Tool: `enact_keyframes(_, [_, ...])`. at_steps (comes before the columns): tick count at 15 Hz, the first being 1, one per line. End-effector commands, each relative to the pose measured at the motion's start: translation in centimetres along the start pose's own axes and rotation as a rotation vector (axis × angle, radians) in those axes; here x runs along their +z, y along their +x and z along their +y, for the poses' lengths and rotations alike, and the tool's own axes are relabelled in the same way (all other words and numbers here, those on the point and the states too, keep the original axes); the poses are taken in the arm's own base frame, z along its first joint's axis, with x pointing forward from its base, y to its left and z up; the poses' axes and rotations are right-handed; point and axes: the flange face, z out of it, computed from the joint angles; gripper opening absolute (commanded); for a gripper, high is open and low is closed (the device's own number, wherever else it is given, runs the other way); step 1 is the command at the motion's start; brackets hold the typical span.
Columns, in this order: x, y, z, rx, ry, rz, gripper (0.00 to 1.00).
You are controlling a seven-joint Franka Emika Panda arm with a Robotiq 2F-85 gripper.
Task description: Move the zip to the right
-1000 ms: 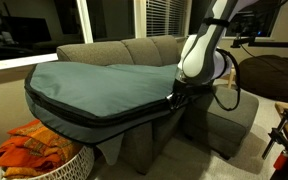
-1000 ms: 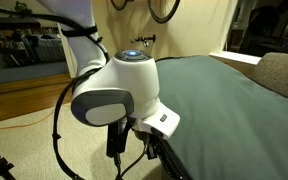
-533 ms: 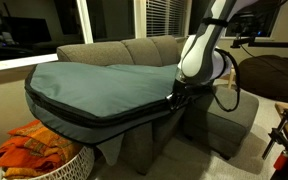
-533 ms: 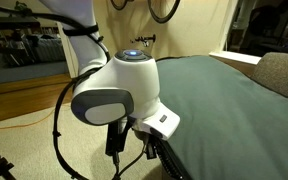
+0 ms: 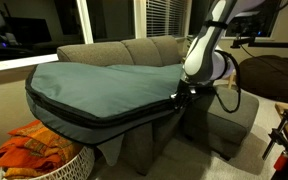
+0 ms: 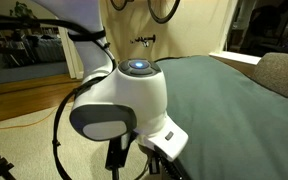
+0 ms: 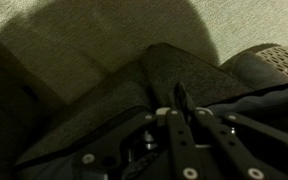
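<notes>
Plainly, we can read no writing on anything; the one marking we make out is a small blue-lit ring on top of the white wrist housing (image 6: 136, 68).

The grey-green bag (image 5: 94, 85) lies flat across the sofa (image 5: 134, 50), and its front rim hangs out past the seat. The zip (image 5: 79, 120) shows as a dark band running along that rim, from the rounded end above the basket (image 5: 54, 165) of orange cloth to the end where the arm (image 5: 206, 55) comes down. The gripper (image 5: 178, 98) sits right at that end of the band, against the bag's edge.

From the wrist view, the gripper (image 7: 181, 122) points at the dark seam, and a thin dark tab (image 7: 180, 98) stands between the finger bodies. The picture is too dim for us to tell whether the fingers are pressed on it or apart. In an exterior view the gripper (image 6: 149, 165) is mostly cut off below the housing.

Just beyond the bag's end stands the ottoman (image 5: 232, 122), close beside the arm, so room on that side is tight. A black cable (image 6: 59, 130) loops loosely beside the wrist.
</notes>
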Motion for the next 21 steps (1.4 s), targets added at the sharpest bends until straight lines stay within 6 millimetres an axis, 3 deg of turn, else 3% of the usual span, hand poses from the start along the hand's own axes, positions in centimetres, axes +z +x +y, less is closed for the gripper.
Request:
enact_keyframes(1, [1.3, 0.5, 7.8, 0.070, 0.012, -0.021, 0.01])
enact_keyframes(2, [1.6, 0.9, 9.2, 0.081, 0.016, -0.020, 0.01])
enact_keyframes(4, [2.0, 1.0, 9.5, 0.072, 0.041, -0.027, 0.01])
enact_keyframes(5, [1.1, 1.1, 9.8, 0.058, 0.035, -0.021, 0.01])
enact_keyframes(6, [0.9, 1.2, 8.6, 0.037, 0.044, -0.019, 0.01])
enact_keyframes(7, [0.6, 1.1, 7.6, 0.022, 0.044, -0.017, 0.21])
enact_keyframes(8, [0.4, 1.0, 6.7, 0.003, 0.043, -0.014, 0.32])
enact_keyframes(9, [1.2, 1.7, 5.3, 0.024, 0.070, -0.014, 0.12])
enact_keyframes(12, [1.3, 1.6, 6.2, 0.026, 0.057, -0.015, 0.32])
enact_keyframes(21, [1.3, 1.6, 6.3, 0.024, 0.055, -0.017, 0.33])
